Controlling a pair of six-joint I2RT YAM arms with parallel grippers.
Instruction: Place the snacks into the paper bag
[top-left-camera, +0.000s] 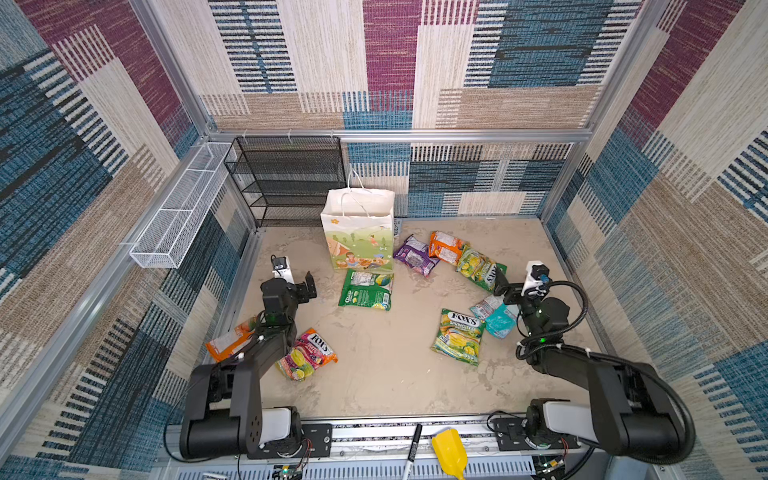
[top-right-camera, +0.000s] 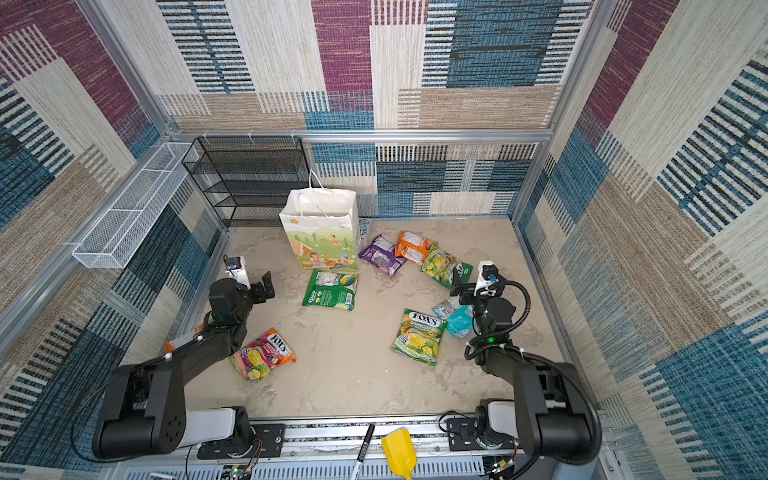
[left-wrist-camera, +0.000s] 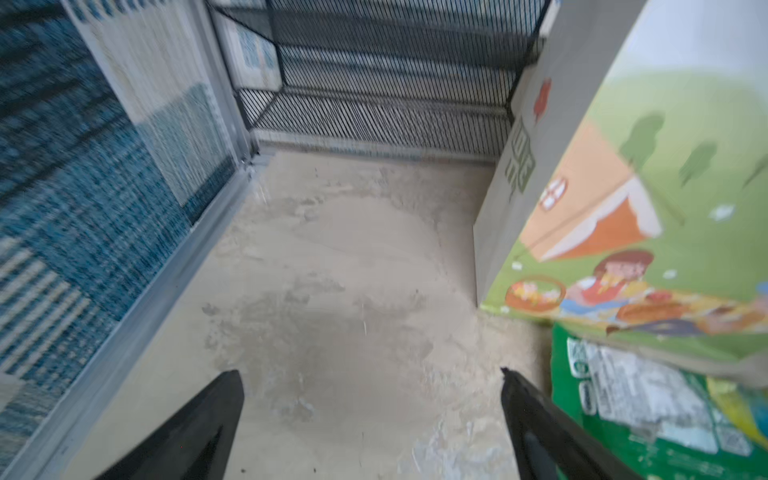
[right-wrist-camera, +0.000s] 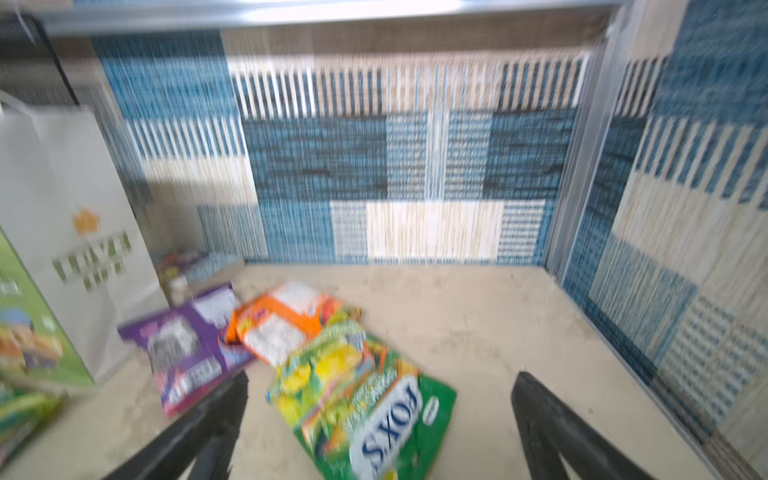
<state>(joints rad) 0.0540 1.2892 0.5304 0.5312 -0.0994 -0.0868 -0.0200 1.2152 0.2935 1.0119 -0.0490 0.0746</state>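
Note:
The white paper bag (top-left-camera: 358, 226) (top-right-camera: 320, 232) stands upright and open at the back centre, seen close in the left wrist view (left-wrist-camera: 623, 187). Snacks lie flat on the floor: a green packet (top-left-camera: 366, 291) at the bag's foot, purple (top-left-camera: 415, 255), orange (top-left-camera: 445, 247) and green FOX'S (top-left-camera: 480, 268) packets to its right, then teal (top-left-camera: 496, 316), yellow-green FOX'S (top-left-camera: 459, 336), multicolour FOX'S (top-left-camera: 307, 353) and an orange one (top-left-camera: 230, 340) partly under the left arm. My left gripper (top-left-camera: 309, 284) (left-wrist-camera: 371, 374) hangs open left of the green packet. My right gripper (top-left-camera: 500, 282) (right-wrist-camera: 382, 376) is open over the green FOX'S packet (right-wrist-camera: 365, 399).
A black mesh shelf (top-left-camera: 286, 178) stands behind the bag at the back left. A white wire basket (top-left-camera: 178, 208) hangs on the left wall. A yellow scoop (top-left-camera: 449, 453) and a black marker (top-left-camera: 413, 449) lie on the front rail. Patterned walls close in three sides.

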